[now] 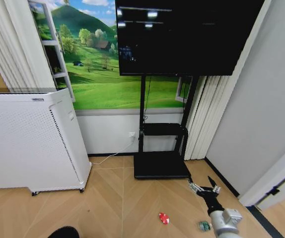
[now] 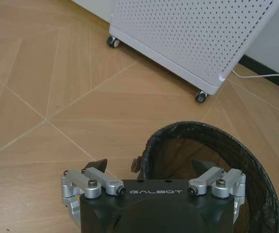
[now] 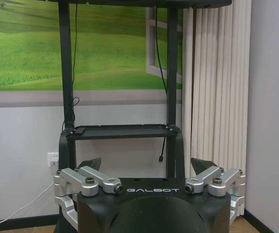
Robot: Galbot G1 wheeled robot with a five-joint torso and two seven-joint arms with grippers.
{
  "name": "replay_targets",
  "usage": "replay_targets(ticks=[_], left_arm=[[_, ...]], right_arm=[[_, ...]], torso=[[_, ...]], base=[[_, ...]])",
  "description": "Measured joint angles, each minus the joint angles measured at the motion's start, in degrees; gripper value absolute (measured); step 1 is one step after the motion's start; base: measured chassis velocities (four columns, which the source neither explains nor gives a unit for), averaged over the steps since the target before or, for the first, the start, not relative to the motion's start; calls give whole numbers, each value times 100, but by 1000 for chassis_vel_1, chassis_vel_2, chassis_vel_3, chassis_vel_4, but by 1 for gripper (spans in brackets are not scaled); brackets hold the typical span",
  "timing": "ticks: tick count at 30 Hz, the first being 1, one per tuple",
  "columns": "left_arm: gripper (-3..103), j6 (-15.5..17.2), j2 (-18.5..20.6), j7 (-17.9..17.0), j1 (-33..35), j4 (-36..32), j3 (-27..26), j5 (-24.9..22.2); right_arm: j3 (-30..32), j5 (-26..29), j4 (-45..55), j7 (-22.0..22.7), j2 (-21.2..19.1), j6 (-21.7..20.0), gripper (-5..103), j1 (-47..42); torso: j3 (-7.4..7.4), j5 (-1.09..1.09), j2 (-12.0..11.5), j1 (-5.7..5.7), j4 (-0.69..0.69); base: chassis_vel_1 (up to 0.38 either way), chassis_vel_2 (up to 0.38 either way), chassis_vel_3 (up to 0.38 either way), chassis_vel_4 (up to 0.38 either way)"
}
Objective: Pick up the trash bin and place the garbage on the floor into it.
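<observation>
The trash bin [image 2: 236,150], a round black mesh basket, stands on the wood floor; its dark top [image 1: 63,232] peeks in at the head view's bottom edge. My left gripper [image 2: 150,167] is open and straddles the bin's near rim, one finger inside and one outside. Two pieces of garbage lie on the floor to the right: a red-and-white wrapper [image 1: 163,218] and a small bottle with a green label [image 1: 204,226]. My right gripper [image 1: 205,187] [image 3: 147,165] hangs open and empty above the floor, just beyond the bottle, facing the TV stand.
A white perforated air purifier on casters [image 1: 28,139] [image 2: 188,34] stands at the left, close behind the bin. A TV stand with a black base plate [image 1: 161,166] and shelf [image 3: 120,131] is ahead. A white cable [image 1: 110,157] runs along the wall. A grey wall [image 1: 261,124] closes the right.
</observation>
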Motion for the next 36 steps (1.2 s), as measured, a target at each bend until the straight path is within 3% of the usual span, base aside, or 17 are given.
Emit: replay_targets(ticks=[14,17,26,30,31,33,35,36], left_arm=[[95,1,413,207,-961,1483,314,91],[99,36,540,210,-1270,1759,339,169],[94,16,387,291,-1096,1433,298,270],[96,-299,283,392,-947,1238,258,615],[97,-702,183,516,-826,1085,190,1063],[98,-1399,93,677,-683,874,112,1458],[98,-1468,87,687,-674,856,104,1486],[98,-1684,66,715,-650,791,73,1579]], right_arm=[[7,-32,119,45,-13,-58,100,-144],[-14,-32,182,45,-24,-70,100,-151],[7,-21,157,32,-28,-36,100,-174],[3,-22,144,30,-22,-30,100,-167],[-13,-25,135,29,-16,-29,100,-159],[-36,-37,115,27,-13,-29,100,-148],[-39,-39,113,27,-13,-30,100,-146],[-46,-43,108,26,-13,-29,100,-143]], torso=[[0,0,0,0,0],[0,-1,0,0,-1],[0,0,0,0,0],[0,0,0,0,0],[0,0,0,0,1],[0,0,0,0,2],[0,0,0,0,2],[0,1,0,0,1]], base=[[0,0,0,0],[0,0,0,0],[0,0,0,0],[0,0,0,0],[0,0,0,0],[0,0,0,0],[0,0,0,0],[0,0,0,0]])
